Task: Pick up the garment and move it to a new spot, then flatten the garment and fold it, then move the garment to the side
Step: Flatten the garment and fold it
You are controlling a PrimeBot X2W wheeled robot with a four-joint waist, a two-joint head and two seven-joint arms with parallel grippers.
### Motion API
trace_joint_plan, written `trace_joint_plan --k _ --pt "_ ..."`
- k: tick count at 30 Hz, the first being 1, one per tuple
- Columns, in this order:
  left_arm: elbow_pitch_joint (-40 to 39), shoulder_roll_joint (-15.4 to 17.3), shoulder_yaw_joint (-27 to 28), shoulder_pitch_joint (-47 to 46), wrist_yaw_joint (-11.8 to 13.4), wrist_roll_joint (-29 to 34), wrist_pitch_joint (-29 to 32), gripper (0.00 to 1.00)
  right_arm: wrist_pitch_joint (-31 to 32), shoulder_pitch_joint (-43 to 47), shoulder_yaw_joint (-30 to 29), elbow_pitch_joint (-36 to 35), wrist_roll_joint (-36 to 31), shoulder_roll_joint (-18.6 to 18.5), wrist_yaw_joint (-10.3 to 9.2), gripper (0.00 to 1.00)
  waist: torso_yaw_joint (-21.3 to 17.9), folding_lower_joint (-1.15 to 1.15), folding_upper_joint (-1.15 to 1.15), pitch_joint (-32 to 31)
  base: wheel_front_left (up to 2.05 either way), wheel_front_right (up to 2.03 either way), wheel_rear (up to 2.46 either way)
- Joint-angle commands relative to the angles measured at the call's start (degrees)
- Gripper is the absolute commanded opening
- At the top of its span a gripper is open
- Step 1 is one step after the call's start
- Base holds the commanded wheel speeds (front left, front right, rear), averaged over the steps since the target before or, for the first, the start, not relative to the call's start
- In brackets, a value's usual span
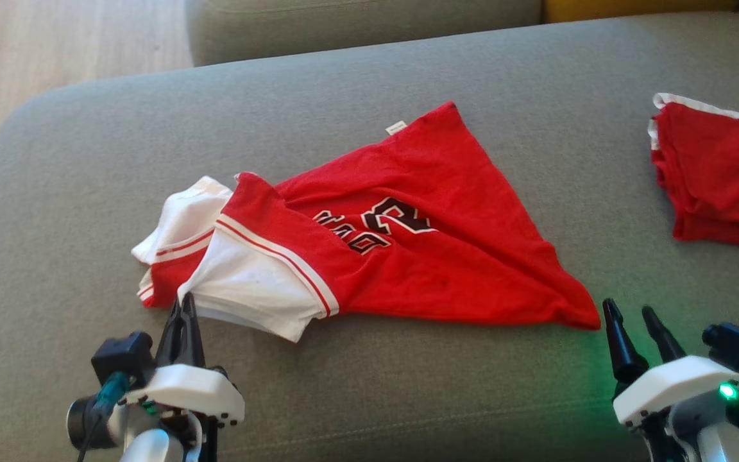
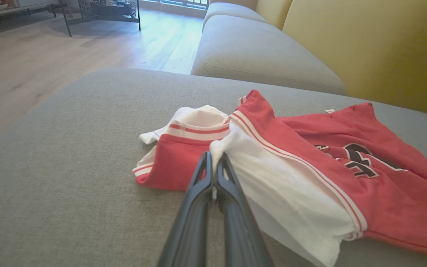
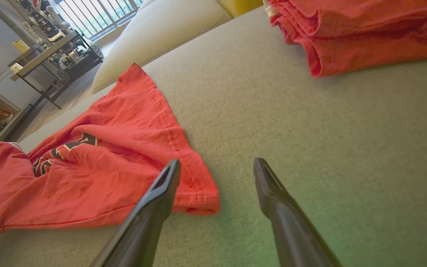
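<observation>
- Down front, a grey sofa cushion point(image 1: 369, 398), woven and flat.
- Past it, a second grey seat point(image 2: 258, 52), a yellow backrest point(image 2: 365, 44), a wood floor point(image 1: 55, 45), and a metal shelf point(image 3: 50, 52) by a window.
- Near left: left gripper point(image 1: 185, 305), jaws pinching the white sleeve edge of the shirt point(image 1: 408, 256).
- Near right: right gripper point(image 1: 628, 308), jaws spread wide, just beside the red hem corner.
- Mid-cushion: rest of the shirt, rumpled, lettering up.
- Far right: folded red pile point(image 1: 722, 179), well apart.
</observation>
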Motion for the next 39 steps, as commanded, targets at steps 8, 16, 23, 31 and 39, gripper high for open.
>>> trace_joint_plan --k 8,16,23,31,39 --pt "-5.87 1.28 0.88 0.83 0.34 0.21 0.37 0.0 0.38 -2.94 2.79 4.56 3.72 -0.07 -0.01 1.0 2.55 0.0 0.0 -0.94 0.0 0.0 0.0" --pt "-6.71 1.37 0.22 1.25 0.54 0.17 0.65 0.0 -0.69 -4.24 3.84 8.3 3.61 -0.07 -0.01 1.0 3.19 0.0 0.0 -0.71 0.0 0.0 0.0" --pt "-6.49 1.39 -0.22 1.05 0.49 0.06 0.72 0.0 -1.76 -5.21 4.77 10.76 2.93 -0.07 -0.01 1.0 3.48 0.0 0.0 -0.58 0.0 0.0 0.0" --pt "-7.23 1.44 -0.04 0.64 0.78 -0.23 0.54 0.0 -3.79 -5.59 6.92 9.08 -0.01 -0.71 -0.01 0.0 3.56 0.0 0.0 -0.39 0.0 0.0 0.0" --pt "-13.67 1.42 1.96 -0.86 0.54 -1.9 0.11 0.0 -5.14 -5.56 7.0 -0.18 -2.42 -1.89 -0.01 0.0 3.23 0.0 0.0 -1.36 0.0 0.0 0.0"
